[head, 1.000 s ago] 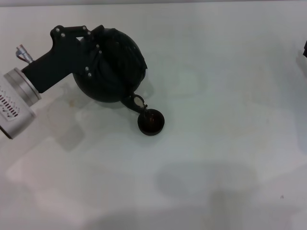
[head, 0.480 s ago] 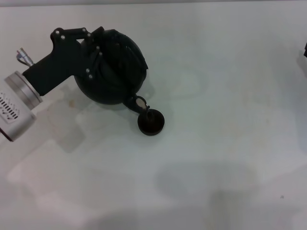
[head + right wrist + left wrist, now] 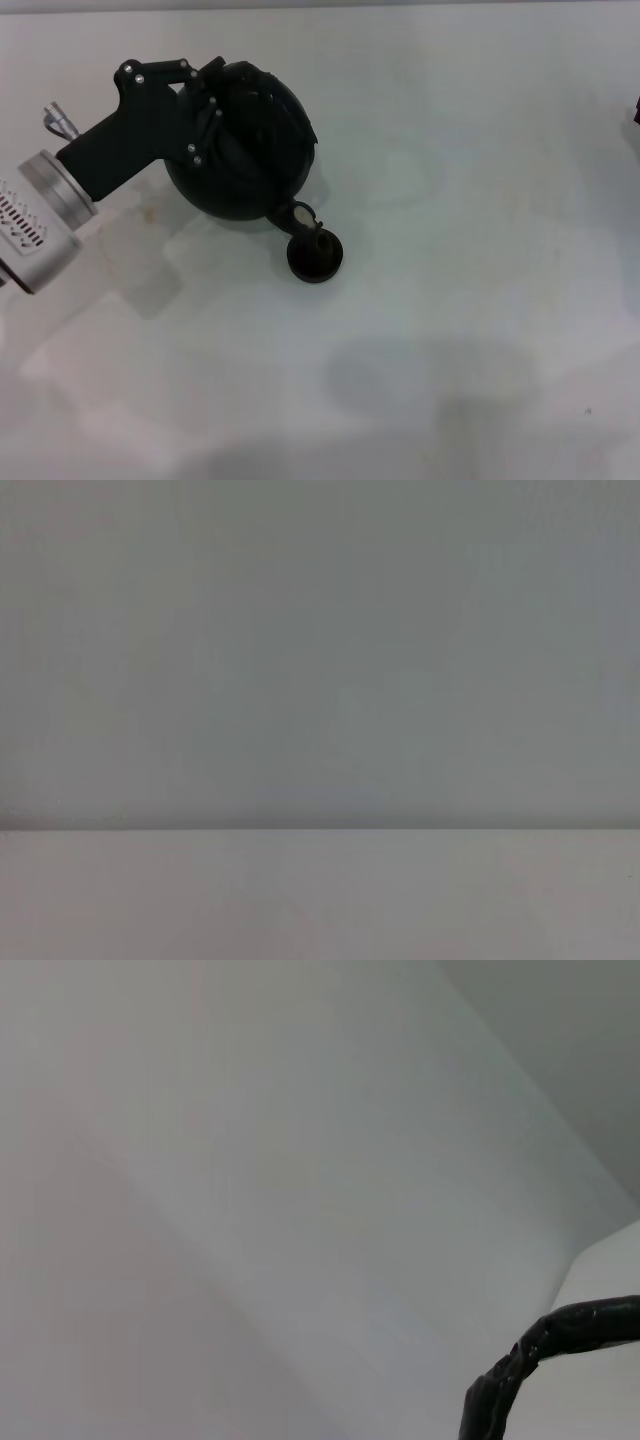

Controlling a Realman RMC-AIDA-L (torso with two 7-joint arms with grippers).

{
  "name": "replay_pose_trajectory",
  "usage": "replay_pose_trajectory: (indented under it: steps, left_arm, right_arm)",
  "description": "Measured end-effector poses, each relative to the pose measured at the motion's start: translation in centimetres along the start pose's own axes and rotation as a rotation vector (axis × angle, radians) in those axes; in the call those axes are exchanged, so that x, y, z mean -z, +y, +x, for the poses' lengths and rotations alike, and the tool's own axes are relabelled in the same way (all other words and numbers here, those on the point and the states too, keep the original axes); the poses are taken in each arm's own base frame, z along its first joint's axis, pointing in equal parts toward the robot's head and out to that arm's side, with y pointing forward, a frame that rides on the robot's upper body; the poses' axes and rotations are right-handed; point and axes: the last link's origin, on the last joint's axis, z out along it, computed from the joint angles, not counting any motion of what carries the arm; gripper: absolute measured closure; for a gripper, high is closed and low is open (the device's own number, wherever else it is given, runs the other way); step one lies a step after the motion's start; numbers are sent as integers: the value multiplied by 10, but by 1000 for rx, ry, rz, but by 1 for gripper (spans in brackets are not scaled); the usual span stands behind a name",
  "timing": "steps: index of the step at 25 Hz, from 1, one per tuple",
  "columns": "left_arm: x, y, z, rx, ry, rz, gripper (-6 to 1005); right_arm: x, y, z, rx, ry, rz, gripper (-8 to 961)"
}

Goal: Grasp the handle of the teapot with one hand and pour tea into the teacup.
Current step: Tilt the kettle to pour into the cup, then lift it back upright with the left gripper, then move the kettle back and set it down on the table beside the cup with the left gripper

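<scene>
In the head view, the large round matte black teapot [image 3: 245, 145] is in the upper left part of the white table [image 3: 450, 330], and it is tilted so that its short curved spout [image 3: 298, 215] points down and toward the near right. The open end of the spout is directly over the rim of the tiny round dark brown-black teacup [image 3: 316, 257], which stands on the table just at the near right of the pot. From this view it cannot be told whether the spout touches the rim or only hangs above it. A small reddish-brown shine shows inside the cup.

The black left gripper [image 3: 205, 100] comes in from the left side, with its silver wrist [image 3: 40, 215] behind it, and it lies across the top of the teapot. Its fingers are closed on the dark arched handle [image 3: 215, 115] of the pot, and the tilted pot hangs from this grip. The handle itself is hard to separate from the black body below it.

In the left wrist view, only a piece of the rough dark handle strap [image 3: 545, 1345] appears against pale surfaces.

The right gripper [image 3: 636, 112] is only a dark sliver at the right edge of the head view, far from the pot and cup, so whether it is open or closed cannot be told. The right wrist view shows only plain grey surfaces.
</scene>
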Motion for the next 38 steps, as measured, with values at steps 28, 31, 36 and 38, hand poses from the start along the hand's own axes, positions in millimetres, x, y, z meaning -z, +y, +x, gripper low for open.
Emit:
replay_pose_trajectory:
  steps: [28, 31, 36, 38]
  left_arm:
    - [15, 7, 4, 189, 14, 216, 897]
    - [19, 9, 4, 225, 5, 255, 898]
    - [31, 17, 3, 335, -19, 378, 897]
    - [33, 21, 3, 368, -28, 405, 897]
  right_arm:
    - [1, -2, 1, 0, 4, 4, 108]
    - [1, -2, 2, -2, 4, 5, 108]
    - [1, -2, 1, -2, 4, 4, 108]
    - [1, -2, 1, -2, 3, 5, 108]
